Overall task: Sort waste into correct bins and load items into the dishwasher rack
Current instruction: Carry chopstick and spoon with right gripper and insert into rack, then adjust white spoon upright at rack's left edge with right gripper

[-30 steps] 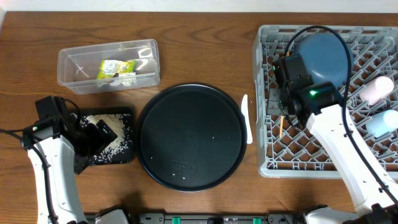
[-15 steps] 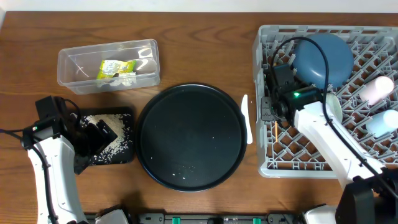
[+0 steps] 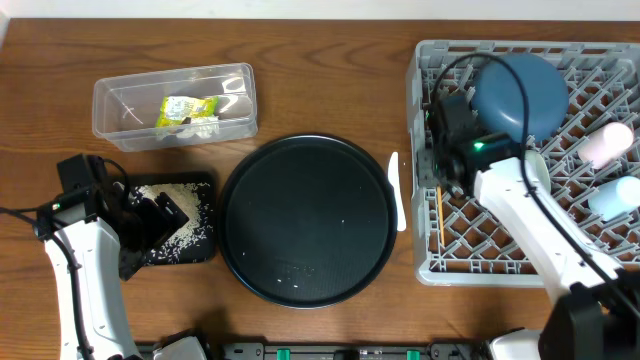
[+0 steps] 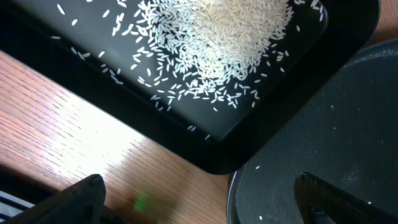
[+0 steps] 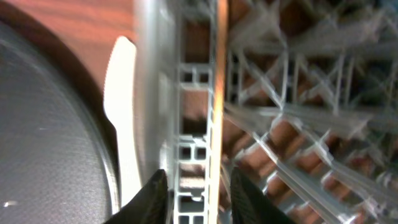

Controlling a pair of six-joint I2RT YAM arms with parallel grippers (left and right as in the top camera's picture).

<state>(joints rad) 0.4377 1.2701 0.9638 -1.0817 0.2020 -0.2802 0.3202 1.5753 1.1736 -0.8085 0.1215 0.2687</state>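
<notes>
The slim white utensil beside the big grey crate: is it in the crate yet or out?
Out. The slim white utensil lies on the wooden table, between the round black tray and the left wall of the grey plastic rack.

Wooden table [image 3: 320, 95], large round black tray [image 3: 300, 200] at its middle

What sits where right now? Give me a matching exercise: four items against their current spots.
Items:
1. rice
2. snack wrapper
3. blue bowl
4. white utensil

Spots:
A. on the table, between the round black tray and the rack
B. inside the clear tub
C. in the rack
D. in the shallow black rectangular tray

Pairs: 1-D, 2-B, 3-C, 4-A
</notes>
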